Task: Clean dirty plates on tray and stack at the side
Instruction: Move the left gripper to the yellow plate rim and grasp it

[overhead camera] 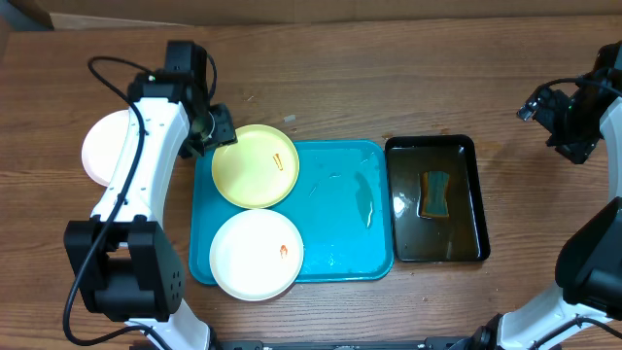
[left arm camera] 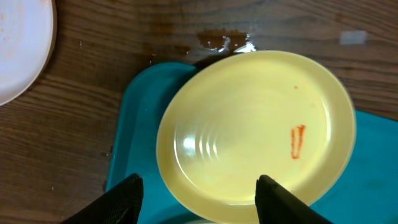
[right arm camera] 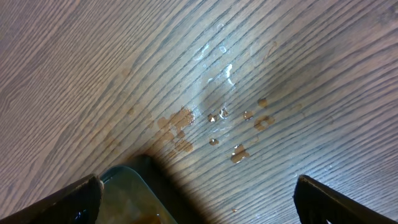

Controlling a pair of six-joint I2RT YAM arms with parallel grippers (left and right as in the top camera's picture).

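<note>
The turquoise tray (overhead camera: 340, 224) lies mid-table. A pale yellow-green plate (overhead camera: 255, 165) with an orange smear rests on its back left corner, overhanging the rim. A white plate (overhead camera: 256, 253) with a small red smear lies at its front left. Another white plate (overhead camera: 100, 148) sits on the table to the left, partly under my left arm. My left gripper (overhead camera: 216, 131) is open and empty, high above the yellow-green plate's (left arm camera: 249, 130) edge. My right gripper (overhead camera: 569, 122) is open and empty, high at the far right, over bare wood.
A black tray (overhead camera: 437, 199) of murky water with a sponge (overhead camera: 435, 192) stands right of the turquoise tray; its corner shows in the right wrist view (right arm camera: 130, 199). Water drops (right arm camera: 217, 118) lie on the wood beside it. A wet patch (left arm camera: 227, 42) lies behind the yellow-green plate.
</note>
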